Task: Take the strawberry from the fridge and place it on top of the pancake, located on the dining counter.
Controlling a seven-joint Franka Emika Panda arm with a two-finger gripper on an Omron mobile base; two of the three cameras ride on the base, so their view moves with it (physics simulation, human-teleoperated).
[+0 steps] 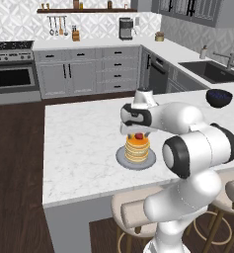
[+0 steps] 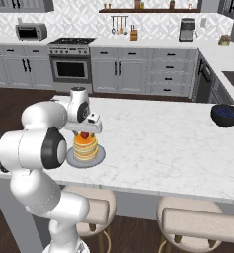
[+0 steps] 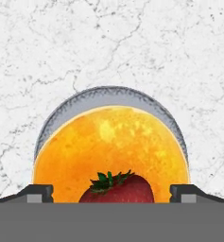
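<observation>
one strawberry (image 3: 117, 189) tops pancake (image 3: 111, 149) on plate (image 3: 66, 111)

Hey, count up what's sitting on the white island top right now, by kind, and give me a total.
Strawberry: 1, on top of the pancakes
Pancake stack: 1
Grey plate: 1, under the stack
Dark bowl: 1, holding something blue
Total: 4

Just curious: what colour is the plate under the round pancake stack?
Grey, a round grey plate under the golden-orange pancake stack; clearest in the hand view.
</observation>
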